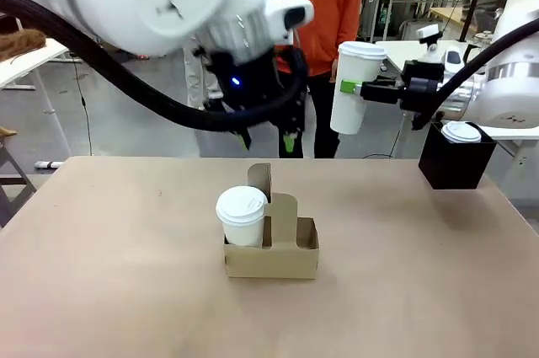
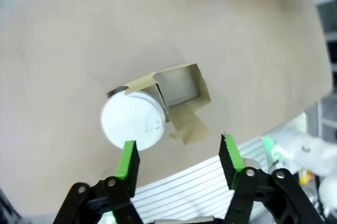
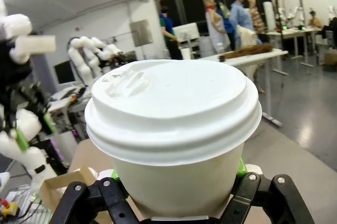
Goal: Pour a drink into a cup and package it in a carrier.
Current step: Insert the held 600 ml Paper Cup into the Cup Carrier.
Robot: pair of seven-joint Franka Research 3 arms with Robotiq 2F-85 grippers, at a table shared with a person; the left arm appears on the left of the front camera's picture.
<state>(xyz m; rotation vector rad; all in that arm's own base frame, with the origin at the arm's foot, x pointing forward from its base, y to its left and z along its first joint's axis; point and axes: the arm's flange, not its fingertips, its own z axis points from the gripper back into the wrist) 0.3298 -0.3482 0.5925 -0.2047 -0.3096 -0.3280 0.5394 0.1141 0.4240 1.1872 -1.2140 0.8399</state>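
Three lidded cups (image 1: 242, 216) (image 1: 354, 93) (image 1: 461, 132), one carrier (image 1: 278, 262), one black box (image 1: 455, 166).

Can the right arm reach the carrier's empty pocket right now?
Probably not yet: the pocket is free, but the left claw hangs open just above the carrier, blocking the right claw and its cup.

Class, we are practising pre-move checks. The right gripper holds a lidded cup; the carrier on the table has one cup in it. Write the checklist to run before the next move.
1. Grip: right gripper shut on the held cup, upright: ok.
2. Its lid seated: ok, as far as seen.
3. Room: the carrier has its second pocket free: ok.
4. The first cup upright in its pocket: ok.
5. Path: left gripper, open, hangs above the carrier: not ok.
6. Held cup filled: cannot tell.
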